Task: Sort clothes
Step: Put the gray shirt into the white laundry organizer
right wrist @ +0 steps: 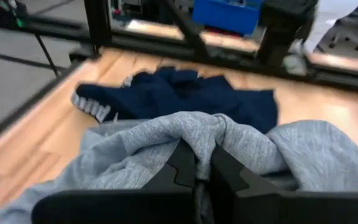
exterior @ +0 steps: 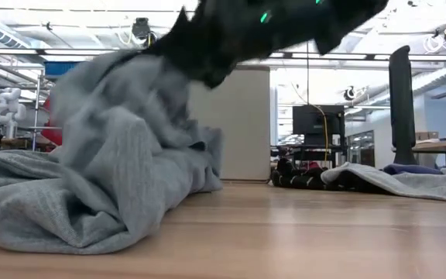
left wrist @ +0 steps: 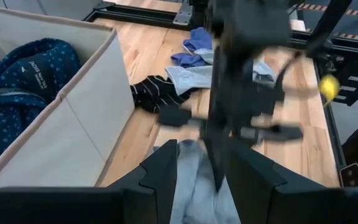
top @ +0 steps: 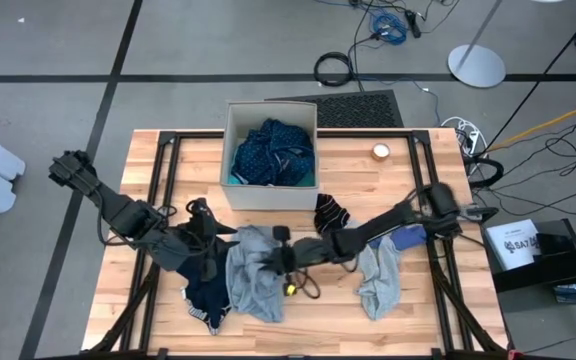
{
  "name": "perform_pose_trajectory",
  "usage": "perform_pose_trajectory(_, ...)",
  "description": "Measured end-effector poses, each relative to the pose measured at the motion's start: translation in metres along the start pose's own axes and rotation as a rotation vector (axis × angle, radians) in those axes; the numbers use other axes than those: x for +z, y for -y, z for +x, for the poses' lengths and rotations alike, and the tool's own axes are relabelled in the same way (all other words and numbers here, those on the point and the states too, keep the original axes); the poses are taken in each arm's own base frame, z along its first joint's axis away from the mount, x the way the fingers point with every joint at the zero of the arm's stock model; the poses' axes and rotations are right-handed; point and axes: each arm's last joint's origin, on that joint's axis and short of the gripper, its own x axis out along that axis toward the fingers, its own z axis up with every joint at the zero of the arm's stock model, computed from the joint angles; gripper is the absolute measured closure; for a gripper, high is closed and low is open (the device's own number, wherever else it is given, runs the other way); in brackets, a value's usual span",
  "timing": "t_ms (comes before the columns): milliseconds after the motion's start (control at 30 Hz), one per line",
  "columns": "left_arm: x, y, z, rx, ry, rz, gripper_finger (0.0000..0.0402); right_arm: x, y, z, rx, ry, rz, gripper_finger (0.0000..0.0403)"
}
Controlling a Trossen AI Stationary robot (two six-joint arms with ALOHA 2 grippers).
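The right hand (top: 280, 257) is closed on a fold of the grey sweatshirt (top: 253, 275), near the middle of the counter (top: 418, 310). The left hand (top: 215, 247) sits at the sweatshirt's left side with its fingers partly apart, high above the table and holding nothing. A navy garment (top: 206, 295) lies just left, close to the counter's front edge. Striped socks (top: 330, 212) lie beside the beige box (top: 271, 190), which holds a dotted navy garment (top: 273, 152). A second grey garment (top: 380, 280) lies to the right, with bare wood beyond it.

grey garment (right wrist: 229, 140): soft heathered knit | table (top: 418, 300): pale smooth wood
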Motion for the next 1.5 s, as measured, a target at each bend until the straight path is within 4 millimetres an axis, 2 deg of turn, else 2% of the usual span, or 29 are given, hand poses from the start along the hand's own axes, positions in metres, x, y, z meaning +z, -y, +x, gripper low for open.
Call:
perform_pose_trajectory(167,0.000,0.000,0.000,0.001,0.000,-0.023,0.0265,-0.019,-0.003,0.039,-0.001,-0.137,0.037,0.0397)
perform_pose_trajectory(333,0.000,0.000,0.000,0.000,0.002,-0.028,0.0265,-0.022,-0.003,0.054,-0.017,-0.390,0.092,0.0397)
perform_pose_trajectory(467,0.000,0.000,0.000,0.001,0.000,-0.025,0.0265,-0.020,-0.003,0.046,-0.026,-0.558,0.113,0.0397)
perform_pose_trajectory(733,0.000,0.000,0.000,0.002,-0.002,-0.023,0.0265,-0.013,-0.004,0.007,-0.035,-0.850,0.194,0.0397)
perform_pose_trajectory(867,0.000,0.000,0.000,0.003,-0.002,-0.023,0.0265,-0.009,-0.006,-0.007,-0.025,-0.931,0.203,0.0396)
perform_pose_trajectory(967,0.000,0.000,0.000,0.002,-0.003,-0.023,0.0265,-0.005,-0.006,-0.009,-0.008,-0.910,0.178,0.0389)
perform_pose_trajectory(1100,0.000,0.000,0.000,0.002,-0.003,-0.023,0.0265,0.008,-0.008,-0.011,0.031,-0.834,0.123,0.0353)
perform_pose_trajectory(1300,0.000,0.000,0.000,0.001,-0.003,-0.031,0.0265,0.025,-0.008,-0.016,0.063,-0.749,0.080,0.0259)
perform_pose_trajectory(1500,-0.001,0.000,0.000,0.002,-0.004,-0.023,0.0265,0.053,-0.007,-0.037,0.151,-0.677,0.086,0.0184)
